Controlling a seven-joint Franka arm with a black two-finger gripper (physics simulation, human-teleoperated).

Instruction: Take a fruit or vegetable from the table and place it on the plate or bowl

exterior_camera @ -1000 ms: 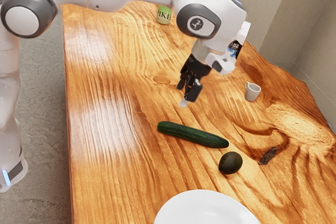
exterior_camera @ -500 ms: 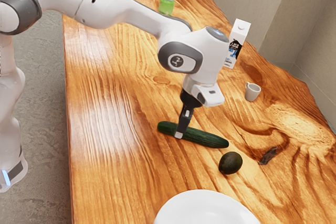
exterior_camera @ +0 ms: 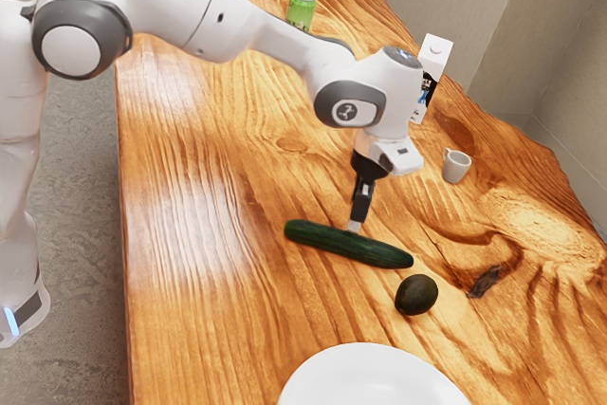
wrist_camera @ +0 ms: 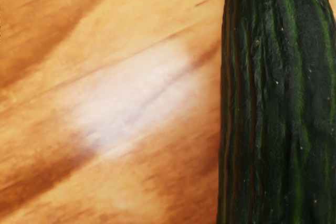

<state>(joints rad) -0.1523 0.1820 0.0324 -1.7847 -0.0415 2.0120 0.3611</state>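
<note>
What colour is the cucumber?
The cucumber is dark green with lighter lengthwise streaks; the wrist view shows it best.

Arm outstretched, pincer straight down, low.

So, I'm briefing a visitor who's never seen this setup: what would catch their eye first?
The white arm, its gripper low by the long dark-green cucumber at mid-table, whose ridged skin shows close up in the wrist view. Then the avocado beside it and the white plate at the near edge.
</note>
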